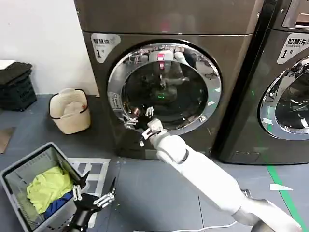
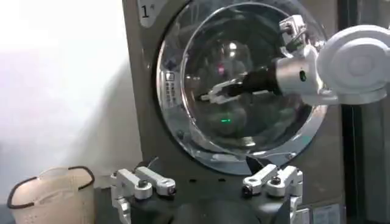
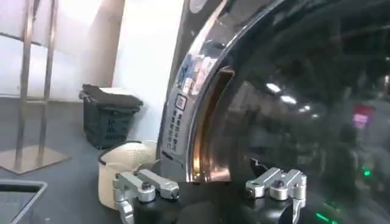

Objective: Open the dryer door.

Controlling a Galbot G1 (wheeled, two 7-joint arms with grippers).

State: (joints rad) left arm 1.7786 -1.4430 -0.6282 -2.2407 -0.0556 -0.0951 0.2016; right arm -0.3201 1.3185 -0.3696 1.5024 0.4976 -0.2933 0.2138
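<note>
The dryer point(image 1: 164, 19) is a dark grey front loader, and its round door point(image 1: 164, 89) of chrome ring and dark glass is closed. My right gripper point(image 1: 138, 119) is open at the door's lower left rim. In the right wrist view it point(image 3: 213, 192) sits just before the copper-lit handle recess point(image 3: 210, 125) in the chrome ring, its fingers spread to either side and holding nothing. The left wrist view shows the door point(image 2: 234, 137) with the right gripper point(image 2: 210, 95) against it. My left gripper point(image 1: 94, 193) point(image 2: 208, 190) hangs open low by the laundry basket.
A grey laundry basket point(image 1: 14, 176) with yellow and blue clothes stands on the floor at the near left. A cream handled basket point(image 1: 70, 112) sits left of the dryer, a black crate point(image 1: 17, 87) farther left. A second machine point(image 1: 285, 92) stands close on the right.
</note>
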